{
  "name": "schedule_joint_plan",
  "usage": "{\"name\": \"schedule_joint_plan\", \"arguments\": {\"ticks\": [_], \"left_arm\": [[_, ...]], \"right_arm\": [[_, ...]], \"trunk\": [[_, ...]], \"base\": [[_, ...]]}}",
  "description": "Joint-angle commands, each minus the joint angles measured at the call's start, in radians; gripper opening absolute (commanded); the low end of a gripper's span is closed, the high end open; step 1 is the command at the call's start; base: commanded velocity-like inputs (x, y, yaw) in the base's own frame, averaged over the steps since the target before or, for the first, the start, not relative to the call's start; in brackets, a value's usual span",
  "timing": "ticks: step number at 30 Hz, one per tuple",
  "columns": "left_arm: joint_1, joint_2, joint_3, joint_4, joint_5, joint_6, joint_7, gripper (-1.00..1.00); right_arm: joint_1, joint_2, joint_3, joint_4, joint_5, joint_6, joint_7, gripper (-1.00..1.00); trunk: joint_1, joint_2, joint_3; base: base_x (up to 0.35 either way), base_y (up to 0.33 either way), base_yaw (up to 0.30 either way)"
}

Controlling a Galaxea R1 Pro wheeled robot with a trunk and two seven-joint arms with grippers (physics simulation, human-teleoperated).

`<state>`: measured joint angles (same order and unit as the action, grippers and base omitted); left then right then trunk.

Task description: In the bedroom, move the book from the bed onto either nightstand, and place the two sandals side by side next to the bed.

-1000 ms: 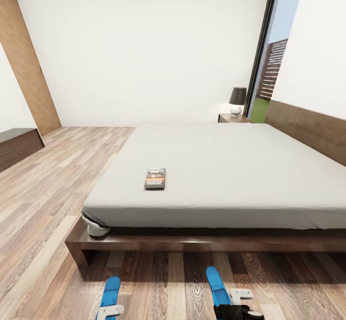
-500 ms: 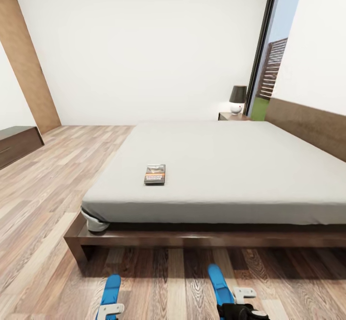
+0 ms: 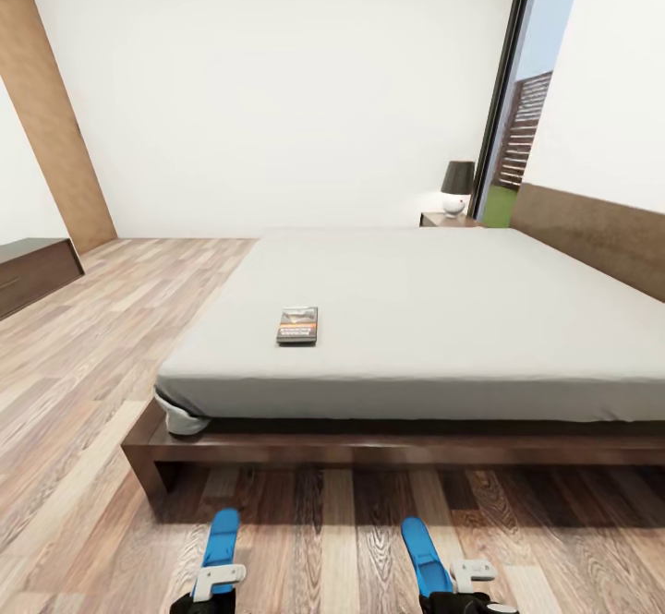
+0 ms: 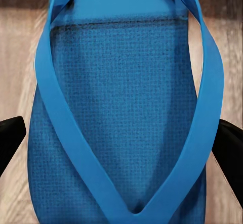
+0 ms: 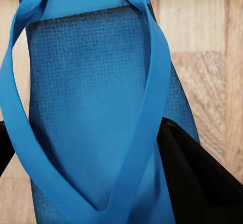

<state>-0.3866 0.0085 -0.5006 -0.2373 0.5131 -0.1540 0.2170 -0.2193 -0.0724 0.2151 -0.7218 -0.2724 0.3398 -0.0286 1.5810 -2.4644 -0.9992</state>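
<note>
Sandals (image 3: 220, 537) farther forward — heels bedward (image 3: 416, 328)

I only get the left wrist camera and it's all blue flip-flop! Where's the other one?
Observer: The other sandal is in the right claw, pinched between its black fingers.
Operator: Where's the book?
Observer: The book lies flat on the bed, near its front left corner in the head view.
Operator: Is there a nightstand anywhere?
Observer: Yes, a nightstand stands beyond the bed's far side, by the window, with a lamp on it.
</note>
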Motion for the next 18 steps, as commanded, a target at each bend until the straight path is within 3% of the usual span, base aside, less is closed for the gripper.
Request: {"name": "schedule_joint_plan", "arguments": {"ticks": [1,10,18], "left_arm": [[-0.001,0.001,-0.009,-0.003,0.007,-0.004,0.005,-1.00],[-0.003,0.002,-0.009,-0.007,0.007,-0.016,0.000,-1.00],[-0.002,0.002,-0.009,-0.007,0.007,-0.029,-0.002,-1.00]], "right_arm": [[0.000,-0.001,0.004,-0.002,-0.007,0.005,-0.005,-1.00],[0.000,-0.001,0.004,-0.002,-0.007,0.005,-0.005,-1.00],[0.000,-0.001,0.004,-0.002,-0.007,0.005,-0.006,-1.00]], "trunk": [[0.000,-0.001,-0.001],[0.000,-0.001,-0.001],[0.000,-0.001,-0.001]], "base": [[0.000,0.000,0.000],[0.001,0.001,0.000],[0.108,0.092,0.000]]}}
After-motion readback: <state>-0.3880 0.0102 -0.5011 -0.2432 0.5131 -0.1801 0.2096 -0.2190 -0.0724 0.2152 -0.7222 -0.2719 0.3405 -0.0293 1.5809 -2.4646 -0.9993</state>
